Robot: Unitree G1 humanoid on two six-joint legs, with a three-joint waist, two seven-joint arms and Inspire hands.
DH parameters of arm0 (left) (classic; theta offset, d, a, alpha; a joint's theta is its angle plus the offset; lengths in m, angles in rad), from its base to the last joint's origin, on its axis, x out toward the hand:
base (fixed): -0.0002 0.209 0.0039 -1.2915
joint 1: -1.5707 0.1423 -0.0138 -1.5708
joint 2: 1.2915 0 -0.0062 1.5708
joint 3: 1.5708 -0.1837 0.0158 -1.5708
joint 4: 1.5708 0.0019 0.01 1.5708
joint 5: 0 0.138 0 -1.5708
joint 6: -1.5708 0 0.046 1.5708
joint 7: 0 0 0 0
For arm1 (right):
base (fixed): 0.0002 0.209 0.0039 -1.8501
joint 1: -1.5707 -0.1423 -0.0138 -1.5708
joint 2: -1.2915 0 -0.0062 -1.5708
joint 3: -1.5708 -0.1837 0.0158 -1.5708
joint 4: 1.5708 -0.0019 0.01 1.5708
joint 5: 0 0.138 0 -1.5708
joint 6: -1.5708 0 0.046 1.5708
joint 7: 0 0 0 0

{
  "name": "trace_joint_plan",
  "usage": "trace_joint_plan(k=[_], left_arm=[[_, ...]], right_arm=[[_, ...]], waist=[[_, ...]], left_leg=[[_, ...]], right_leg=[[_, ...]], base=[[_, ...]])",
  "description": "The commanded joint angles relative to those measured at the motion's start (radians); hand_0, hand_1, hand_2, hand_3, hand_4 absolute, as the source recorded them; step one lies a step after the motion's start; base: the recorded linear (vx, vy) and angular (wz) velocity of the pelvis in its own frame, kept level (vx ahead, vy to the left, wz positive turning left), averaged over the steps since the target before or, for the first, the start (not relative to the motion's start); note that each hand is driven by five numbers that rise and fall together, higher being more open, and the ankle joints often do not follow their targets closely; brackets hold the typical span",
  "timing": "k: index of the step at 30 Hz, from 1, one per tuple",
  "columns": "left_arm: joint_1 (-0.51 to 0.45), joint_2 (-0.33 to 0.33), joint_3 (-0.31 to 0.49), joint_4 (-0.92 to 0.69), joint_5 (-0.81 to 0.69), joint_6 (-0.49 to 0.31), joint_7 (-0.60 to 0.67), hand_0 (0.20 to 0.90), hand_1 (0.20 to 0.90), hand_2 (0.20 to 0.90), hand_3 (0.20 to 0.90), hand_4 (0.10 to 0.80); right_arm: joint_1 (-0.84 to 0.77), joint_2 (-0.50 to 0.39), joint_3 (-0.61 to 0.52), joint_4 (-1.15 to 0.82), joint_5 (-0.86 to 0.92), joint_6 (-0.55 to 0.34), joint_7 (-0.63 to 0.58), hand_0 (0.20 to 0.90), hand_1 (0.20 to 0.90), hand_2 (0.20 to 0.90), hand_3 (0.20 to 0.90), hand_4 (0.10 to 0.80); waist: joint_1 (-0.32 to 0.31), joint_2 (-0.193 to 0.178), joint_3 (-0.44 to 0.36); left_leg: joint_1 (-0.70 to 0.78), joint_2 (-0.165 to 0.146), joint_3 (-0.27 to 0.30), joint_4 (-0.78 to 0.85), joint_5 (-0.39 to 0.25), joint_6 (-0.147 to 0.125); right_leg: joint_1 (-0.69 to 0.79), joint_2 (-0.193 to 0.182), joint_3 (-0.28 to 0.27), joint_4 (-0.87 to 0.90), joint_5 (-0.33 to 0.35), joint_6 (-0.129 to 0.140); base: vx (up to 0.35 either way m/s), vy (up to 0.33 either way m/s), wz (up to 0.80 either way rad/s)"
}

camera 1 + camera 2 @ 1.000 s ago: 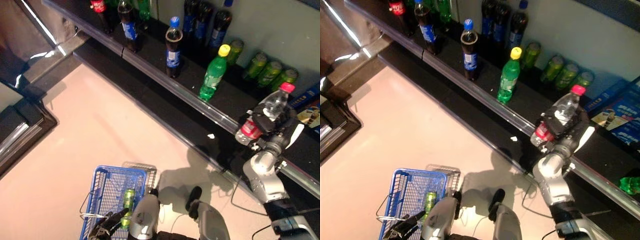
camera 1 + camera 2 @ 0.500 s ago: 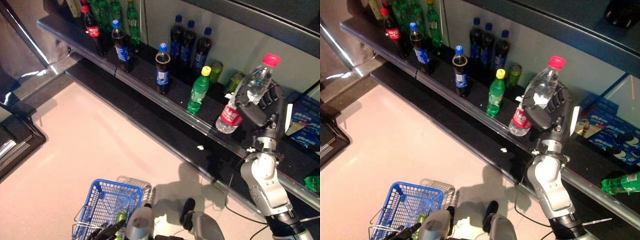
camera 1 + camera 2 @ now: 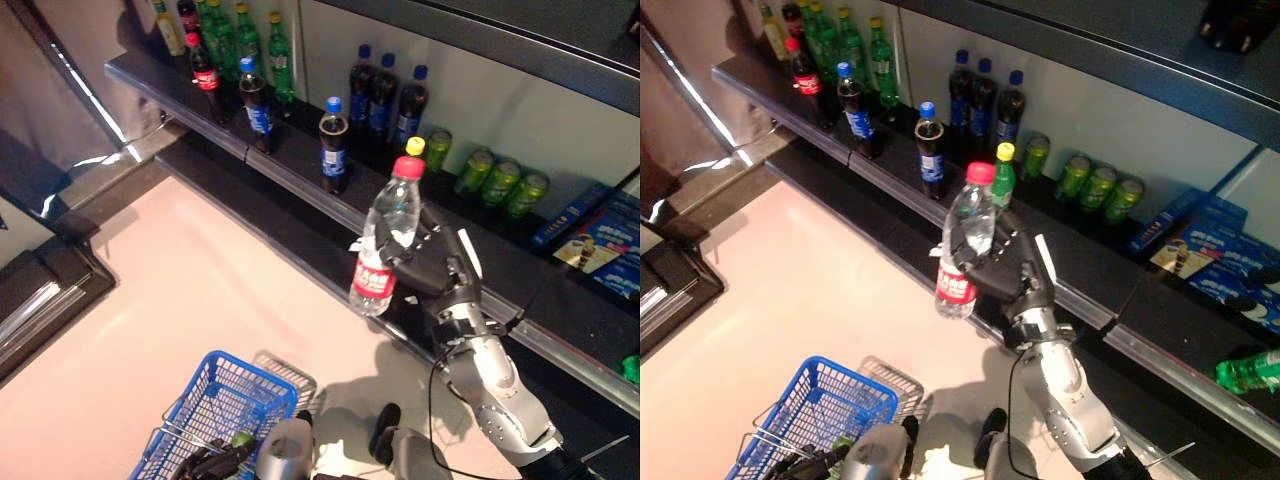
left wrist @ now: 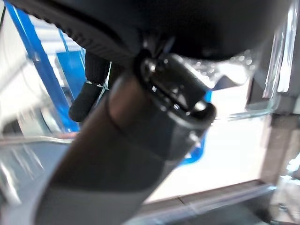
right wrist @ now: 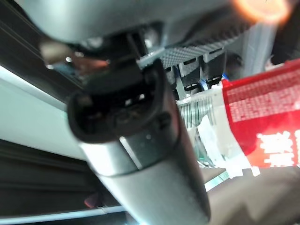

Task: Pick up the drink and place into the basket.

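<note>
You see the blue wire basket (image 3: pixel 232 400) cut off at the frame's bottom edge, the dark left hand (image 3: pixel 205 464) partly hidden there.

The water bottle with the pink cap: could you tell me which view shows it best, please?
The left eye view: the whole water bottle shows, held in the right hand. The right eye view matches. The right wrist view shows only its red label; the left wrist view shows the left hand and the basket.

1 water bottle (image 3: pixel 384 240) | 1 basket (image 3: pixel 222 392) | 4 shelf cans (image 3: pixel 499 180)
</note>
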Motion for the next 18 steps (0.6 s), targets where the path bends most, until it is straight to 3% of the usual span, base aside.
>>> trace_joint_plan(k=[1,9,18], left_arm=[[-0.196,-0.023,0.005,-0.456,-0.094,-0.226,-0.161,0.300,0.300,0.300,0.200,0.100],[-0.239,0.018,-0.014,-0.650,-0.057,-0.228,-0.168,0.300,0.300,0.300,0.200,0.100],[-0.282,0.047,0.018,-0.801,-0.030,-0.208,-0.183,0.300,0.300,0.300,0.200,0.100]], right_arm=[[-0.179,0.033,0.042,-0.218,-0.015,-0.144,0.002,0.300,0.300,0.300,0.200,0.100],[-0.232,0.086,0.141,-0.192,-0.066,-0.135,-0.055,0.300,0.300,0.300,0.200,0.100],[-0.288,0.137,0.231,-0.142,-0.127,-0.103,-0.148,0.300,0.300,0.300,0.200,0.100]], waist=[[0.009,-0.010,-0.146],[0.061,-0.014,-0.135],[0.123,-0.025,-0.141]], left_leg=[[-0.123,0.012,-0.027,0.022,0.179,-0.046],[-0.152,-0.011,-0.075,0.031,0.175,-0.049],[-0.170,-0.039,-0.130,0.033,0.170,-0.053]], right_leg=[[0.141,-0.002,-0.001,-0.018,-0.079,0.080],[0.152,-0.007,-0.037,-0.030,-0.079,0.079],[0.175,-0.011,-0.082,-0.052,-0.077,0.078]], base=[[-0.045,-0.001,0.13],[-0.026,-0.004,0.26],[0.003,-0.008,0.19]])
